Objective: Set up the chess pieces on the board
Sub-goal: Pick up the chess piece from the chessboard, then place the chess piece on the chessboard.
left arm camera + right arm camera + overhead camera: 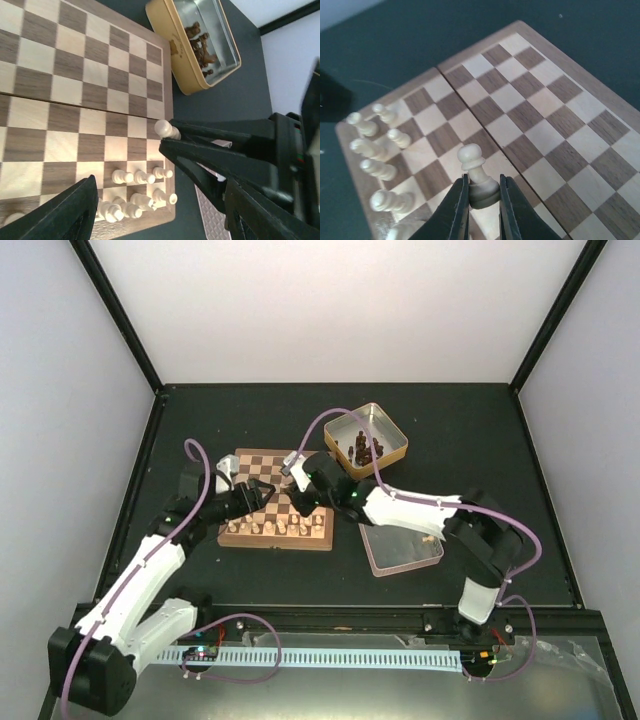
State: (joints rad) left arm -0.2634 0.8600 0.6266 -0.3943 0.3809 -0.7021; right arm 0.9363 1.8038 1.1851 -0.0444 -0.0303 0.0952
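Looking from the top camera, you had the board (300, 538) lying flat on the dark counter (450, 430), with both arms reaching over it. Your right gripper (484, 181) had its jaws closed on the round base of one pale pawn (471, 157), which was tilted between them well above the squares near the board's middle. Its foot did not touch the wood. Your left gripper (260, 495) hung over the board's 9 o'clock half, its jaws spread wide with nothing between them. The other chess pieces (137, 192) stood crowded in the two rows along the 6 o'clock edge. A gold tin (185, 75) holding dark figures (201, 47) sat at the board's 1 o'clock, and a shallow pinkish tray (372, 558) at its 4 o'clock.
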